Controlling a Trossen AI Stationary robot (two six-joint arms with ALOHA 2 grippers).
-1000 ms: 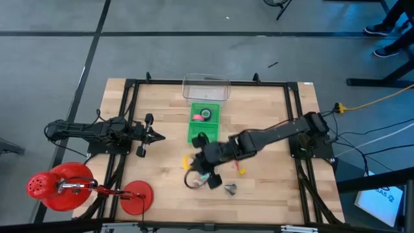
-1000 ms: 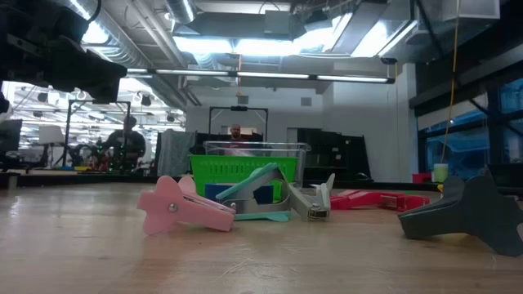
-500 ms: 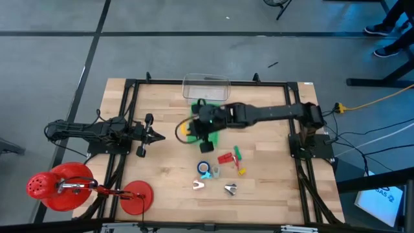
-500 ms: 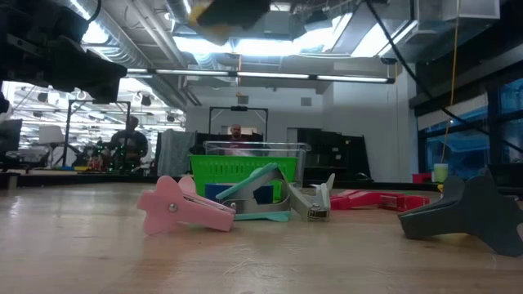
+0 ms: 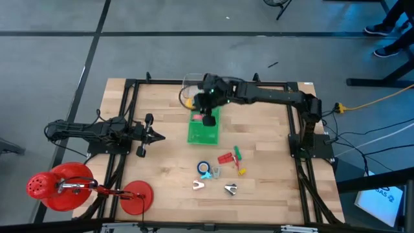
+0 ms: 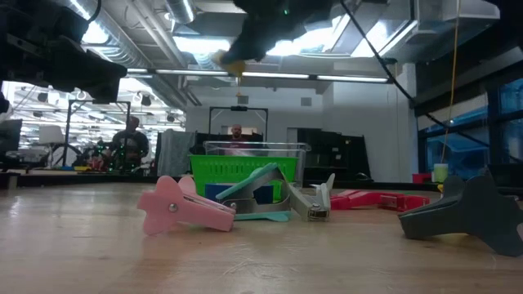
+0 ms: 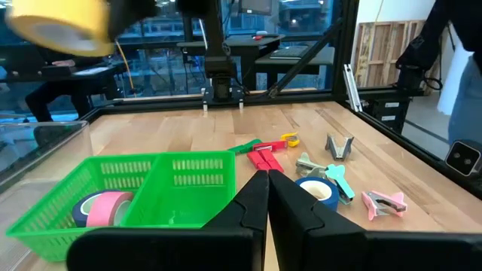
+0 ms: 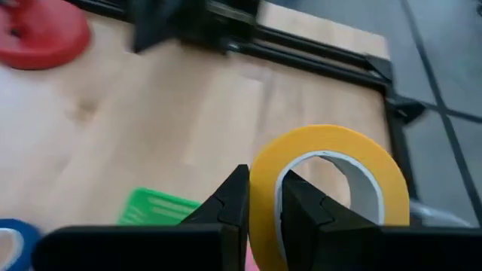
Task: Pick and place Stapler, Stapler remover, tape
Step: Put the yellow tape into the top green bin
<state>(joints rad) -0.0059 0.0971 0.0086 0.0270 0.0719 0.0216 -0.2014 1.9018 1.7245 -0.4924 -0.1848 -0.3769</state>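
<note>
Right gripper [image 8: 261, 199] is raised above the far middle of the table [image 5: 162, 168], over the far end of the green basket [image 5: 204, 133] and just in front of the clear container [image 5: 206, 87]. Its fingers are clamped on the wall of a yellow tape roll [image 8: 331, 192]; the roll hangs off the gripper toward the left arm's side and is clear of the table.

In the basket, a pink tape roll [image 7: 105, 207] lies in the far compartment with a blue roll [image 7: 79, 213] partly hidden behind it. The near compartment holds nothing I can make out.

Another blue tape roll [image 5: 204, 168] sits on the table near the front middle. Beside it lie a red stapler [image 5: 225, 157], a green piece [image 5: 237, 153] and a small yellow piece [image 5: 242, 170]. Closer to the front edge are a pink claw-shaped staple remover [image 5: 198, 186] and a grey one [image 5: 230, 188], apart from each other.

Left gripper [image 7: 267, 202] is held still above the left side of the table, fingers together and holding nothing, pointed toward the basket.
</note>
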